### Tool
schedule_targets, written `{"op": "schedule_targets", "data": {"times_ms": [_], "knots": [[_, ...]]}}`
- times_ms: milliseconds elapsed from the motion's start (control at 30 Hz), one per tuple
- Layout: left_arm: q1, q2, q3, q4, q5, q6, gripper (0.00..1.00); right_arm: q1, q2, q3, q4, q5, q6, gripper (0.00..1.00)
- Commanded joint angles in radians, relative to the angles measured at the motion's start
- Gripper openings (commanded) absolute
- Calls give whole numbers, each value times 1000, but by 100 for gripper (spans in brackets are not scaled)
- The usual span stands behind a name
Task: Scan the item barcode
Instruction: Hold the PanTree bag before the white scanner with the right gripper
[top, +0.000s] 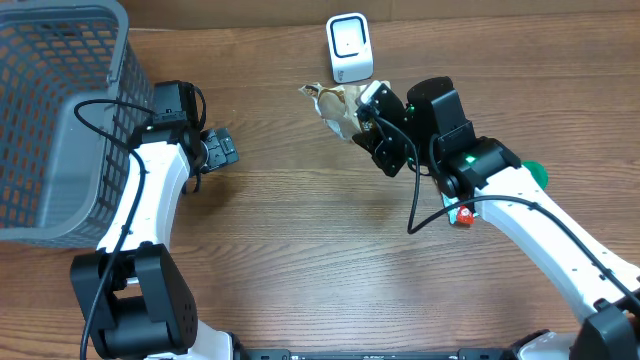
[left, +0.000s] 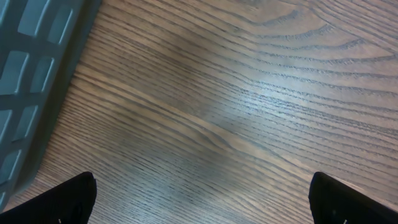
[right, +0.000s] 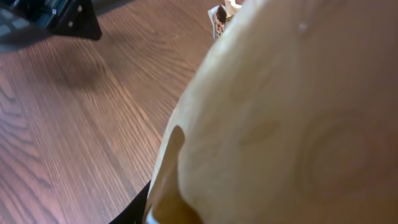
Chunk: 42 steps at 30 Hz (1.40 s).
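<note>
Tan packet (right: 280, 112), crinkled, gripped in right hand (top: 368, 122), beside white scanner (top: 349, 47)

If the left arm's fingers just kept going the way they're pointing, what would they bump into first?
Probably the bare wooden table: the left wrist view shows only woodgrain between the open left fingers. The grey basket sits off to one side.
</note>
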Motion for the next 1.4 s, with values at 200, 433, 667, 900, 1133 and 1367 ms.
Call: {"op": "schedule_targets", "data": {"times_ms": [200, 433, 667, 900, 1133, 1367], "knots": [[0, -24, 18, 3, -17, -18, 99, -2, -35, 231, -147, 127, -124, 3], [0, -24, 18, 3, -17, -18, 100, -1, -17, 367, -172, 229, -264, 3], [0, -24, 18, 3, -17, -18, 100, -1, 65, 367, -57, 315, -397, 3], [0, -24, 18, 3, -17, -18, 100, -1, 222, 367, 146, 349, -517, 3], [0, -24, 18, 3, -17, -18, 100, -2, 365, 367, 356, 397, -586, 3], [0, -24, 18, 3, -17, -18, 99, -9, 462, 366, 480, 400, -621, 3]]}}
